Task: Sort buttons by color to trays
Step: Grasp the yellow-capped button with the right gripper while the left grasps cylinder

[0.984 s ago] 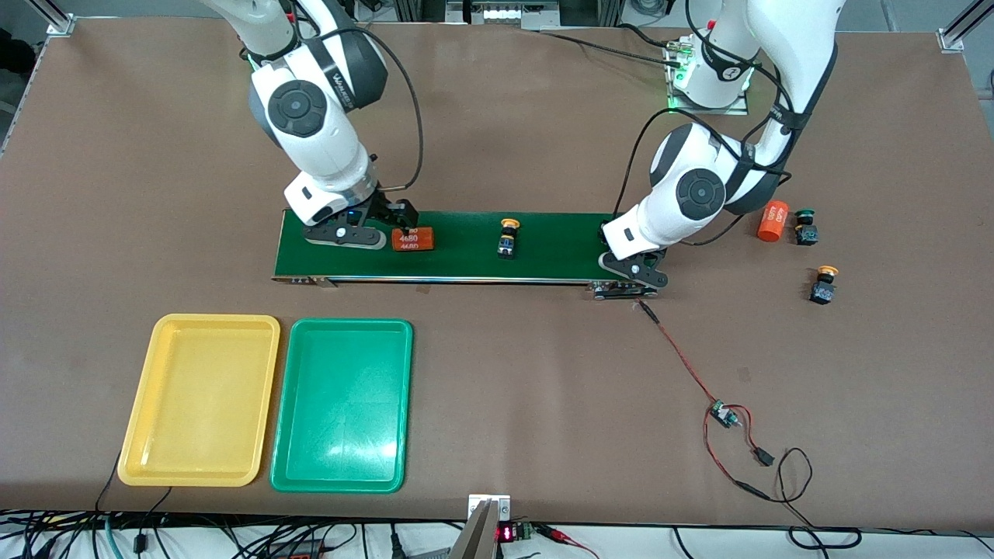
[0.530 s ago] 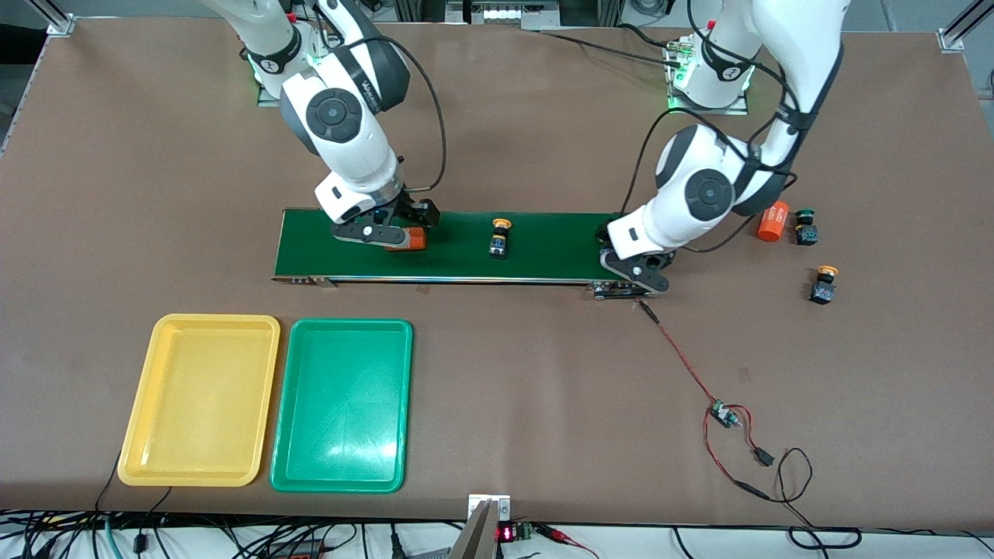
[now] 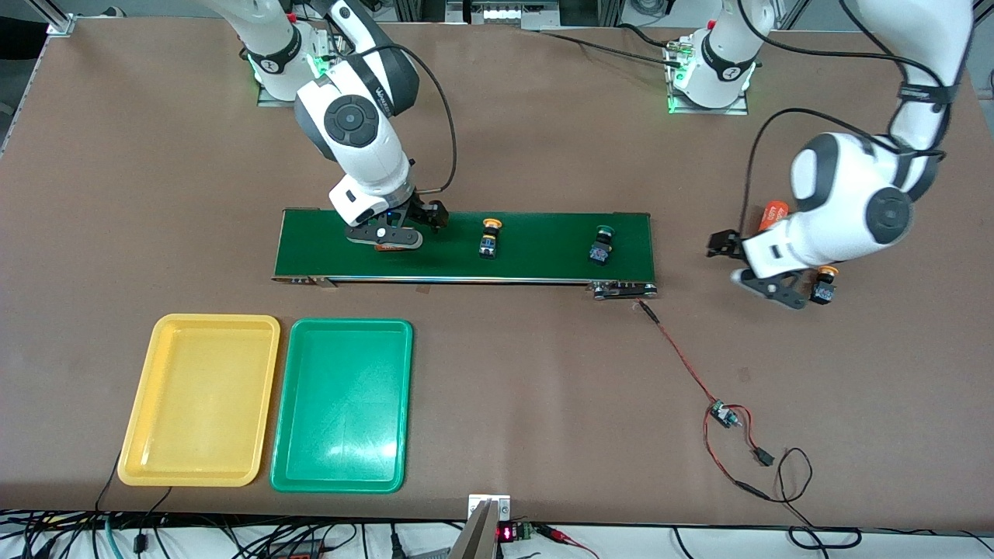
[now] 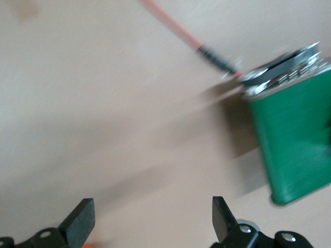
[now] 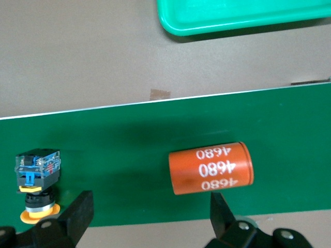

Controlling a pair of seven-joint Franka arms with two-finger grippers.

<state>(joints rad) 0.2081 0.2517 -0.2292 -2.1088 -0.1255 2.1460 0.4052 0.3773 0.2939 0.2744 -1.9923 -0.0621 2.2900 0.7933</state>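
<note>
A yellow-capped button lies mid-belt, and a green-capped button lies on the belt toward the left arm's end. Another yellow button sits on the table off that end, half hidden by the left arm. My right gripper hangs open over the belt, above an orange cylinder. Nothing is between its fingers. My left gripper is open and empty over bare table. The yellow tray and green tray lie nearer the front camera than the belt.
The dark-green conveyor belt crosses the middle of the table. A second orange cylinder lies by the left arm. A red wire with a small circuit board runs from the belt's end toward the front camera.
My left gripper opened, left the green button on the belt and swung off toward its own end of the table. The right gripper shifted along the belt over the cylinder. The yellow button rode toward it.
</note>
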